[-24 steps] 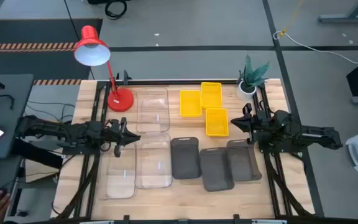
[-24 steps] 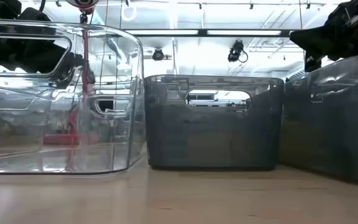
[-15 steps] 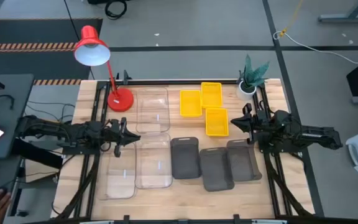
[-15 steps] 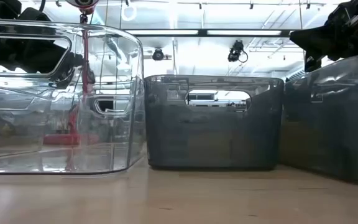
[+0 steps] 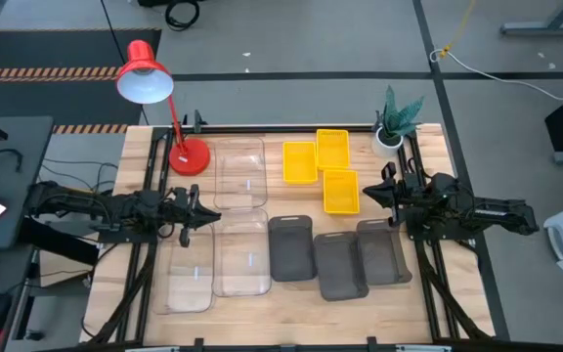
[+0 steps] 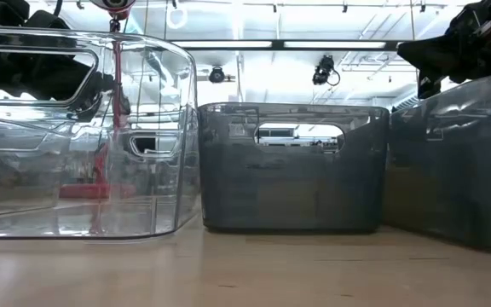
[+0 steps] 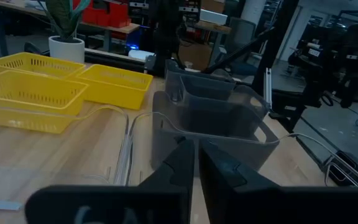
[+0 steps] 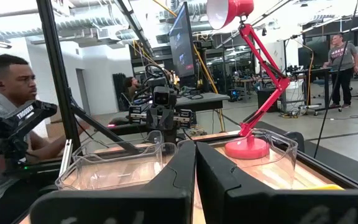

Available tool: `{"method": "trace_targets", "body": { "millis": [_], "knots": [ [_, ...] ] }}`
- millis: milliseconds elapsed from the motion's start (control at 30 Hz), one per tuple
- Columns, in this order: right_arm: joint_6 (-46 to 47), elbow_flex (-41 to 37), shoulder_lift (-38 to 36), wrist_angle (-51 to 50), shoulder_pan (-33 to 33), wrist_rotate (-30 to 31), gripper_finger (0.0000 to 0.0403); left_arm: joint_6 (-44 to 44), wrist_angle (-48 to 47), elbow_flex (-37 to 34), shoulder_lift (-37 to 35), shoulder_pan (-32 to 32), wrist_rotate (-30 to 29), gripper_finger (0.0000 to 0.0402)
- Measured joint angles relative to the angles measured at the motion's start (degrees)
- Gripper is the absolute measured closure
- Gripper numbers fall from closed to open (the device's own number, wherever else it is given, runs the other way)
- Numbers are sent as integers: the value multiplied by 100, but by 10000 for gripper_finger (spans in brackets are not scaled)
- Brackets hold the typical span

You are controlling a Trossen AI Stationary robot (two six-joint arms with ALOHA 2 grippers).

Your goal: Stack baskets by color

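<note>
Now both hands shut, empty: left hand (image 5: pixel 206 217) beside clear baskets (image 5: pixel 239 252), right hand (image 5: pixel 368 193) beside yellow baskets (image 5: pixel 340 191).

Past the closed left hand (image 7: pixel 196 163): grey baskets (image 7: pixel 213 121), yellow baskets (image 7: pixel 33 93), a potted plant (image 7: pixel 66 37).

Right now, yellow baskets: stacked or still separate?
Separate. All three yellow baskets lie side by side on the table, each open and empty, none nested.

Bare table (image 5: pixel 291 308) strip before baskets (image 5: pixel 316 256).
</note>
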Motion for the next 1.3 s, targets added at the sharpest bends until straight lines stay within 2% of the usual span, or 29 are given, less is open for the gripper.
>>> {"method": "trace_targets", "body": {
  "millis": [967,1300],
  "knots": [
    [0,-1,-2,1,2,-1,384,0,0,0,2,1,0,366],
    [0,-2,-2,0,0,0,384,0,0,1,0,0,0,376]
  ]
}}
